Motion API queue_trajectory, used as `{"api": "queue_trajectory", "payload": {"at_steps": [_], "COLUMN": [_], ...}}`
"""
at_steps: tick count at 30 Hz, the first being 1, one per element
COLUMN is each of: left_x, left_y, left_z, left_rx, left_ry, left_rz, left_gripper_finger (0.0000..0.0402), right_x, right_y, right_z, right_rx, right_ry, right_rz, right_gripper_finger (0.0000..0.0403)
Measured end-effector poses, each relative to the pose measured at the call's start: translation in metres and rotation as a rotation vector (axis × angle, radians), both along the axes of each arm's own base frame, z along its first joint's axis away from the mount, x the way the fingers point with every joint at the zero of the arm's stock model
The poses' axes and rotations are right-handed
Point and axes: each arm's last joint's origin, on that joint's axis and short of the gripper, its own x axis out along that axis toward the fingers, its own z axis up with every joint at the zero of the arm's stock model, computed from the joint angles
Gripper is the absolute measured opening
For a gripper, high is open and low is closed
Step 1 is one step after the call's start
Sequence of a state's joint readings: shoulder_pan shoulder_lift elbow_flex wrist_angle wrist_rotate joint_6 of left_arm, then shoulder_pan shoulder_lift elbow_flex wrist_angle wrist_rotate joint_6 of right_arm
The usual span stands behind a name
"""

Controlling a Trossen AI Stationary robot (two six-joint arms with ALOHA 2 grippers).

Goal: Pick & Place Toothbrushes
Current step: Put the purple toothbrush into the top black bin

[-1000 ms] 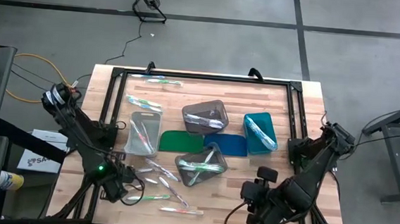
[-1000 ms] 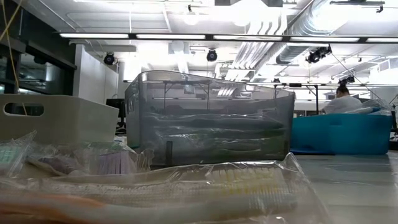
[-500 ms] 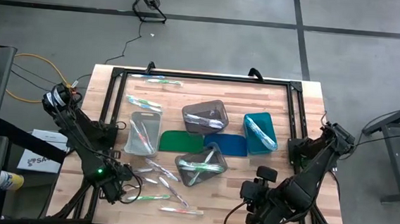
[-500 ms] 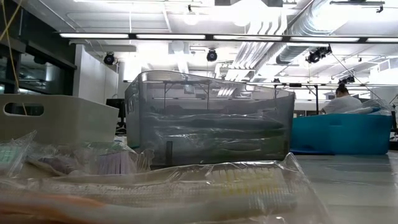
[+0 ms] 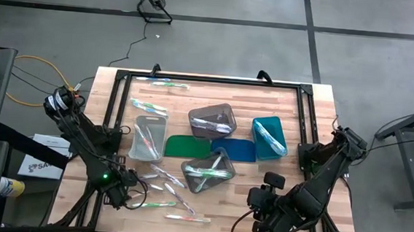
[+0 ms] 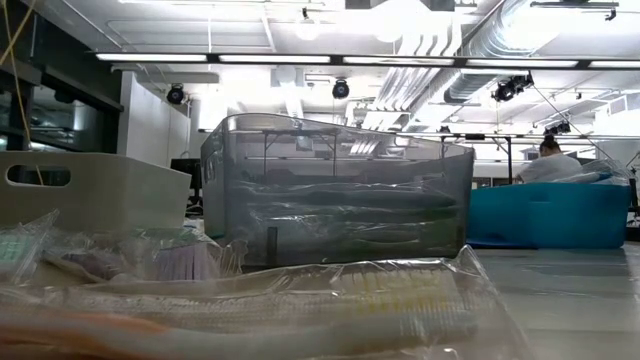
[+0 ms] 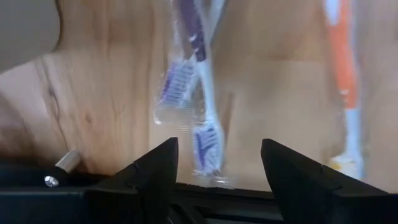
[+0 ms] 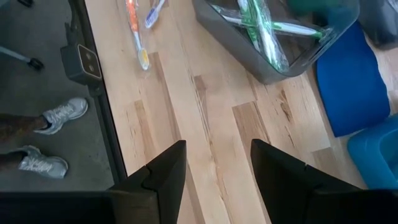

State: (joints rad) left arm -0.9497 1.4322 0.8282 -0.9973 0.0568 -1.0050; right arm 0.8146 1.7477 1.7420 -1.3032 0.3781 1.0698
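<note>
Two dark fingers of the left gripper (image 7: 217,163) have just spread wide over a purple toothbrush (image 7: 198,93) on the table (image 5: 230,205), poised for a pick. The right gripper (image 8: 216,163) waits open nearby.

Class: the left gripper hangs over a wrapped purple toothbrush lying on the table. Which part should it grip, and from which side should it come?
Probably the handle, taken from straight above. The purple toothbrush lies flat on the table in a clear wrapper, so only its top and long sides are free. The open left gripper already straddles it, a finger on each side; closing across the narrow handle suits its thin shape.
</note>
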Motion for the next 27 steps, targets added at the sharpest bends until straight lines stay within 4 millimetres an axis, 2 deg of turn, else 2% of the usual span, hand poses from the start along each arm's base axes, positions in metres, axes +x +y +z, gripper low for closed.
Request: {"api": "queue_trajectory", "payload": {"at_steps": [5,9,21,27], "left_x": [-0.0027,-0.0028,-0.0030,-0.0023], "left_y": [0.0037,0.0035,0.0020,0.0007], "left_z": [-0.0061,-0.0071,-0.0072,-0.0051], "left_rx": [0.021,0.012,-0.017,-0.029], "left_ry": [0.013,0.016,0.040,0.040], "left_rz": [0.039,0.045,0.059,0.044], "left_gripper_finger": [0.0204,0.0172,0.0012,0.0002], "right_x": [0.0001,0.0001,0.0001,0.0001], "right_y": [0.0000,0.0001,0.0001,0.0001], "right_z": [0.0000,0.0000,-0.0001,-0.0001], "right_rx": [0.000,0.000,-0.001,-0.002], "right_ry": [-0.001,-0.001,-0.001,-0.001], "right_rz": [0.000,0.000,0.001,0.004], "right_gripper_finger": [0.0173,0.0173,0.0173,0.0173]}}
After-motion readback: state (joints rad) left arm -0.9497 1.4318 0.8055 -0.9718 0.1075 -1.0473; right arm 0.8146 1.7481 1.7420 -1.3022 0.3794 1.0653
